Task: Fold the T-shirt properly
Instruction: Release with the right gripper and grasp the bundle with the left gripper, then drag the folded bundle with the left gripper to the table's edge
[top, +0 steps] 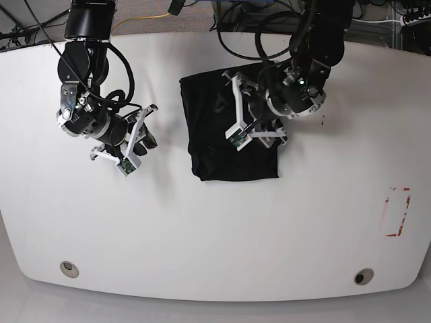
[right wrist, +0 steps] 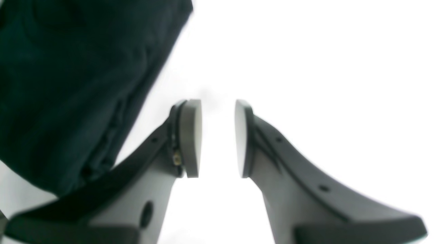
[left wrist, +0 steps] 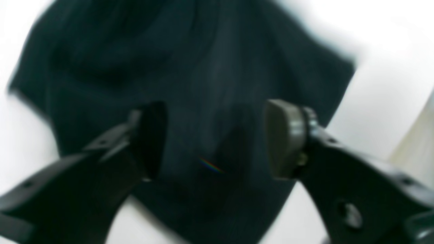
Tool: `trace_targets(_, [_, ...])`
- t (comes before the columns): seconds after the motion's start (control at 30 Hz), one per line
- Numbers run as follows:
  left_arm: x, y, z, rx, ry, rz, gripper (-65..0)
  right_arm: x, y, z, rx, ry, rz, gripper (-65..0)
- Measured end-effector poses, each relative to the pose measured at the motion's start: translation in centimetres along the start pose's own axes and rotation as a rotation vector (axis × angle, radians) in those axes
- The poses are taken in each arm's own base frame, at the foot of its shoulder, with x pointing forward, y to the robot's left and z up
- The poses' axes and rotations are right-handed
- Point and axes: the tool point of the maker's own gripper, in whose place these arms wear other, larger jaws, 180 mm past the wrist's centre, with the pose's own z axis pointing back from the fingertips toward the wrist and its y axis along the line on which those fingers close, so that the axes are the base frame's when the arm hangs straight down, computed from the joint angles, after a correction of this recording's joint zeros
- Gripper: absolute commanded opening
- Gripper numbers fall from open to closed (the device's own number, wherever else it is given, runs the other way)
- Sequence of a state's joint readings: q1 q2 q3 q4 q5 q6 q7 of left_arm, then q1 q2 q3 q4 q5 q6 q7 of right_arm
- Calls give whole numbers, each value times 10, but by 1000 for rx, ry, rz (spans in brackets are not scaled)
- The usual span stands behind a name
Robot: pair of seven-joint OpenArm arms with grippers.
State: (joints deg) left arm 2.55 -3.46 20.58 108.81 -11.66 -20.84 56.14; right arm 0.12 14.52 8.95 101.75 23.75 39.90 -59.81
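Note:
The black T-shirt lies on the white table as a folded, roughly rectangular bundle at the middle back. My left gripper hovers over its right half. In the left wrist view this gripper is wide open and empty, with the blurred dark cloth beneath it. My right gripper is over bare table to the left of the shirt, apart from it. In the right wrist view it is open with a moderate gap and empty, and the shirt's edge fills the upper left.
A red rectangular mark sits on the table at the right. Two round holes are near the front edge. Cables and arm bases stand along the back edge.

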Motion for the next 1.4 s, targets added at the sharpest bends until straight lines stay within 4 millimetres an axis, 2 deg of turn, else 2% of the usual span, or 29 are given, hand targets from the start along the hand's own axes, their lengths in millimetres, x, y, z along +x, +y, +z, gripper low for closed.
trace_targets(0.03, [15,0,-2,19,-56,27,-167,0,2,0,3,-5,0,-495])
trace_targets(0.13, [36,-7,-9,80,-142,73,-147,-3,5,0,12,-7,-9,-495])
trace_targets(0.3, [34,-26,-31,144,-186,56,-147,-9,2,2,0,4,-22,-496])
trace_targets(0.5, [4,-22,-43,247,-204,22,-147,-9,2,2,2,2,-24,-496])
trace_targets(0.7, [-43,-26,-53,274,-227,-5,-146,-13,5,2,9,9,-30,-496])
trace_targets(0.9, [-60,-25,-66,268,-294,-5,-146,-10,10,-1,14,-18,-69,-496])
trace_targets(1.0, [-68,-9,-63,287,-297,80,-146,-12,4,2,-2,-19,-82,-496])
trace_targets(1.17, [-92,47,-38,358,-301,206,-146,-15,-2,5,-22,-4,-75,-496])
trace_targets(1.3, [-128,102,7,435,-267,257,-146,-7,3,9,-21,-30,-61,-496])
trace_targets(1.4, [-155,132,40,471,-233,281,-146,-6,6,14,-26,-37,-46,-496])
